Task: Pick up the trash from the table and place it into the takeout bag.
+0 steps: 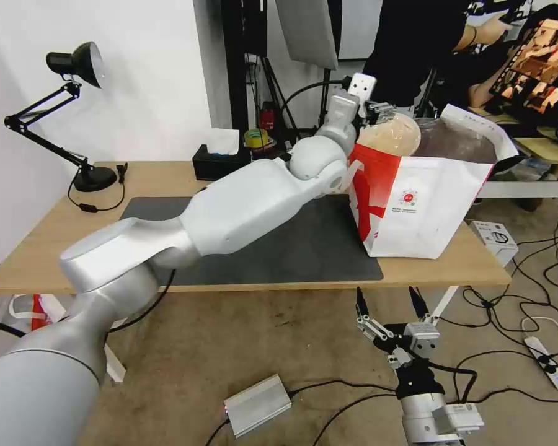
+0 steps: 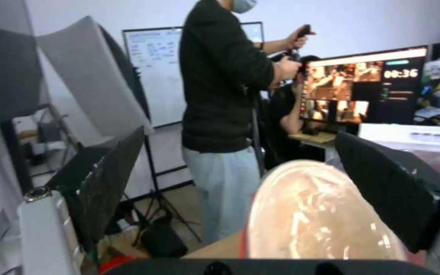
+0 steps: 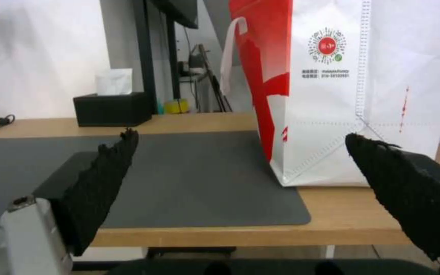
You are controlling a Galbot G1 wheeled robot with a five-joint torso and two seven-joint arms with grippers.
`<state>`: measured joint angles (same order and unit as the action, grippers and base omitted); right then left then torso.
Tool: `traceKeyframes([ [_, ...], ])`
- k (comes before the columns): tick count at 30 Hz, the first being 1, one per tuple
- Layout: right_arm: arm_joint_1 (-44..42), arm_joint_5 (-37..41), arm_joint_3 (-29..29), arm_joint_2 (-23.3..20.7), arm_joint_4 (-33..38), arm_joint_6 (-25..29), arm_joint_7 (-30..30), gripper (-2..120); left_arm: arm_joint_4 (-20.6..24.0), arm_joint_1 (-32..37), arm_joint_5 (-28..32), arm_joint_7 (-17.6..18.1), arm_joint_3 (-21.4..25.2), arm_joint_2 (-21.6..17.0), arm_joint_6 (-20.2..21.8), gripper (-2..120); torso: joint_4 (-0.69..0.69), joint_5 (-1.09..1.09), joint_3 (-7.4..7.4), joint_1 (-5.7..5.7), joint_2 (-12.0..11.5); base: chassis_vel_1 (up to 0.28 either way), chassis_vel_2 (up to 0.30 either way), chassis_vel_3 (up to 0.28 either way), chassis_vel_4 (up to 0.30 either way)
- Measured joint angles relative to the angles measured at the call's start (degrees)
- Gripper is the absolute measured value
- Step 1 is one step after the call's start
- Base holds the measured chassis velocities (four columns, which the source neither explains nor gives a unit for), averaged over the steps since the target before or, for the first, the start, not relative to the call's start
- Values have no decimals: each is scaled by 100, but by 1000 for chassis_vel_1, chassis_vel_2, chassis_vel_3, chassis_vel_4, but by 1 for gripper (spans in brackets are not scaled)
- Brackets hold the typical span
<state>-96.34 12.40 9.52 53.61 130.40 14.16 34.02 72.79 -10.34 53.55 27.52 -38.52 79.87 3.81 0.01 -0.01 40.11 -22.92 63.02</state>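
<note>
A desk lamp (image 1: 74,65) is parked upper left in the head view, on the table (image 1: 56,235). A tissue box (image 1: 220,162) sits just right of it along the back edge, with the grey mat (image 1: 316,248) spread center frame. The left arm is stretched diagonally across to upper center, where the left gripper (image 1: 378,114) is seen at the bag's left rim, toward the back. In the left wrist view its fingers (image 2: 108,183) are spread wide with the beige bowl (image 1: 390,133) between them, so nothing is actually squeezed. The bag (image 1: 428,204) stands upright at right of center, on the table's right end. Lower right, under the table edge, the right gripper (image 1: 392,303) is held wide open and empty.
</note>
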Motion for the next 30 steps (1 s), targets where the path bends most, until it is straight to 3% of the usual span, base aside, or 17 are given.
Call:
traceKeyframes([
  [8,0,0,0,0,0,0,0,100,393,324,-650,275,16,-309,-426,100,0,0,0,0,0,0,0,0,0],
  [23,0,0,0,0,0,0,0,100,1665,1266,-1046,718,538,-1209,-417,100,-1,0,0,0,0,0,0,0,0],
  [30,0,0,0,0,0,0,0,100,2063,1735,-1365,869,790,-1407,-411,100,-2,0,-1,1,0,0,0,0,0],
])
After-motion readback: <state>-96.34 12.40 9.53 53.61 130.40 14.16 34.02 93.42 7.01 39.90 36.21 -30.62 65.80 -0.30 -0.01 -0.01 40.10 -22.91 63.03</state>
